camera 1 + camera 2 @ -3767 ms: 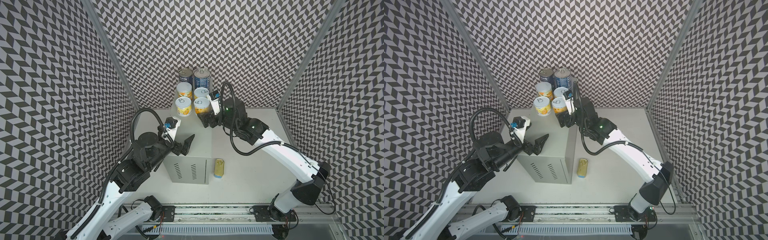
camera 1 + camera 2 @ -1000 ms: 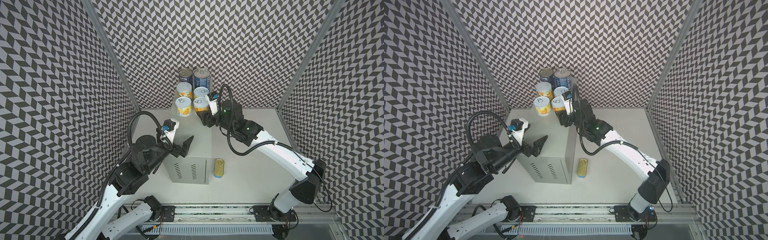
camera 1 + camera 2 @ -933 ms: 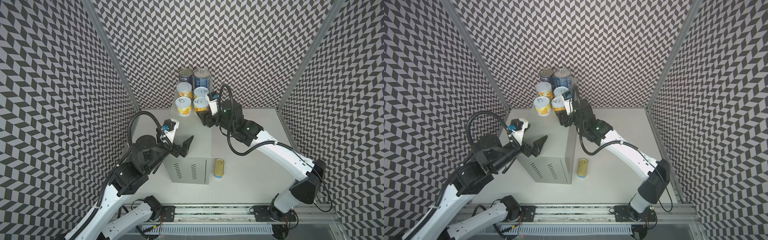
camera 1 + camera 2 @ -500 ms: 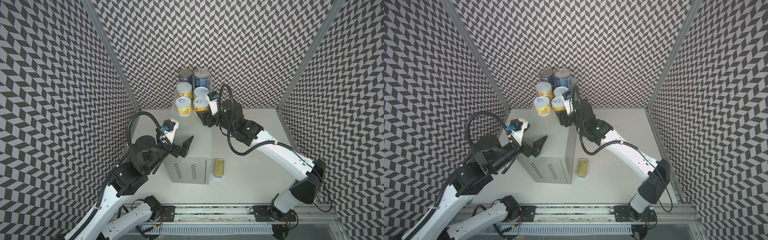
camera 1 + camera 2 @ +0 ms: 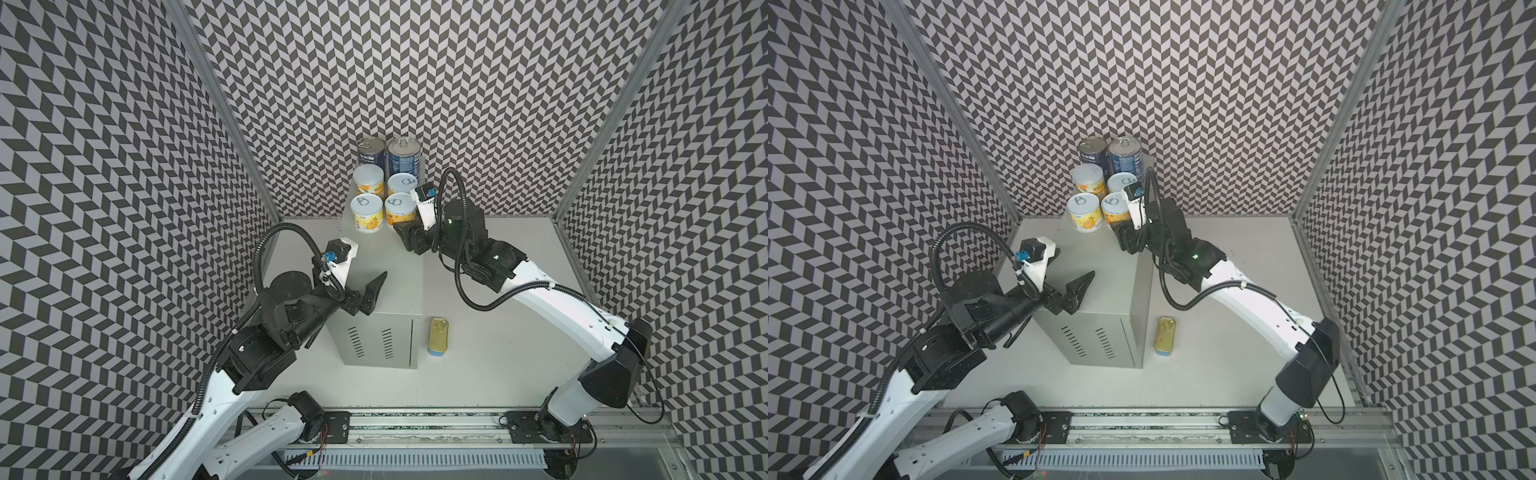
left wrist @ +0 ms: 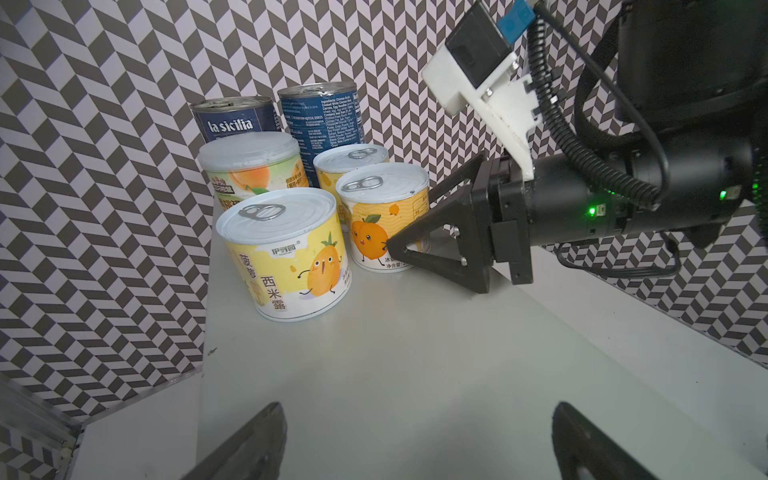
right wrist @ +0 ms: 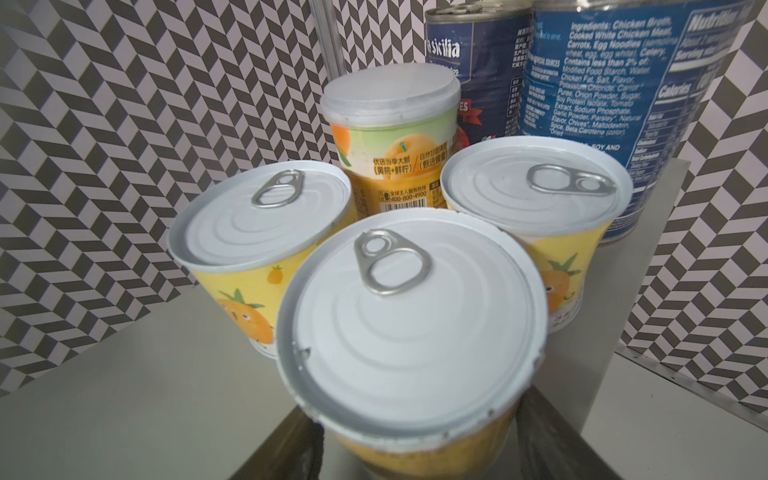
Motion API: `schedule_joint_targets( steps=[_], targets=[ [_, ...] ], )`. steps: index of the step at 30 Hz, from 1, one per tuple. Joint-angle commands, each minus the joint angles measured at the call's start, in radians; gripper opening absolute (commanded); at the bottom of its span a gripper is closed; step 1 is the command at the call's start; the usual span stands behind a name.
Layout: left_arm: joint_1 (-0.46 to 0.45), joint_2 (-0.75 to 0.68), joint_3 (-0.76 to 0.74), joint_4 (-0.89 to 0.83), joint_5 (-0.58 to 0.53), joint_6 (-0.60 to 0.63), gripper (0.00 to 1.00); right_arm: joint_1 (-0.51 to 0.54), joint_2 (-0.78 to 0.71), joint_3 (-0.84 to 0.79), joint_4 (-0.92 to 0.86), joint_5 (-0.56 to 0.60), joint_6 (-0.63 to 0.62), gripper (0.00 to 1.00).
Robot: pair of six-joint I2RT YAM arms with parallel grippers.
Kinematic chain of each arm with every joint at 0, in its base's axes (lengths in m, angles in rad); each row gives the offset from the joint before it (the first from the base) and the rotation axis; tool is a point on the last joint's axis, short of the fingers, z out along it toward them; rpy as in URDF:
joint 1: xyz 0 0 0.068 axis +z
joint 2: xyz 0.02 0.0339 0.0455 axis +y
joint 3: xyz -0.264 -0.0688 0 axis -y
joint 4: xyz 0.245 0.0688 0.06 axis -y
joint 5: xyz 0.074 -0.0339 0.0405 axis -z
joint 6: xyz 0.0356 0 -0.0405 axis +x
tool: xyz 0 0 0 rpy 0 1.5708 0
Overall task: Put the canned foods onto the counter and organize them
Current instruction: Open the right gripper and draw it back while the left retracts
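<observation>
Six canned foods stand at the back of the counter (image 5: 399, 291): two tall blue tins (image 5: 371, 154) and four short yellow fruit cans. My right gripper (image 5: 405, 226) is shut on the front right fruit can (image 5: 400, 208), its jaws close against both sides in the right wrist view (image 7: 415, 457). That can (image 7: 411, 320) touches its neighbours. My left gripper (image 5: 365, 270) hangs open over the counter's front left part, nothing between its fingers (image 6: 266, 432). The gold-topped SPAM tin (image 5: 439, 336) lies flat on the white tabletop, right of the counter.
The counter (image 5: 1108, 282) stands on the white tabletop (image 5: 498, 353) near its back left. Patterned walls (image 5: 457, 104) close in the back and both sides. A rail (image 5: 415, 428) with both arm bases runs along the front.
Since the oldest frames my right gripper has closed partway, and the front right fruit can has shifted slightly with it. Over the last second nothing visibly moves.
</observation>
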Motion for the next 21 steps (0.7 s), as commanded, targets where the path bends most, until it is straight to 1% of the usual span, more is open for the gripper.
schedule_joint_targets(
  steps=[1,4,7,18,21],
  targets=[
    [-0.006,-0.012,-0.005,0.019,-0.009,0.014,1.0,0.005,-0.017,-0.006,0.071,-0.006,0.008,0.7],
    [-0.008,-0.012,-0.004,0.019,-0.009,0.014,1.0,0.007,-0.026,-0.01,0.069,-0.001,0.007,0.71],
    [-0.008,-0.01,-0.001,0.02,-0.009,0.014,1.0,0.009,-0.042,-0.015,0.062,0.008,0.005,0.76],
    [-0.009,-0.008,0.009,0.018,-0.01,0.012,1.0,0.008,-0.142,-0.014,0.003,0.06,0.002,0.99],
    [-0.008,-0.008,0.007,0.019,-0.01,0.011,1.0,0.007,-0.157,-0.01,-0.004,0.094,0.008,0.99]
  ],
)
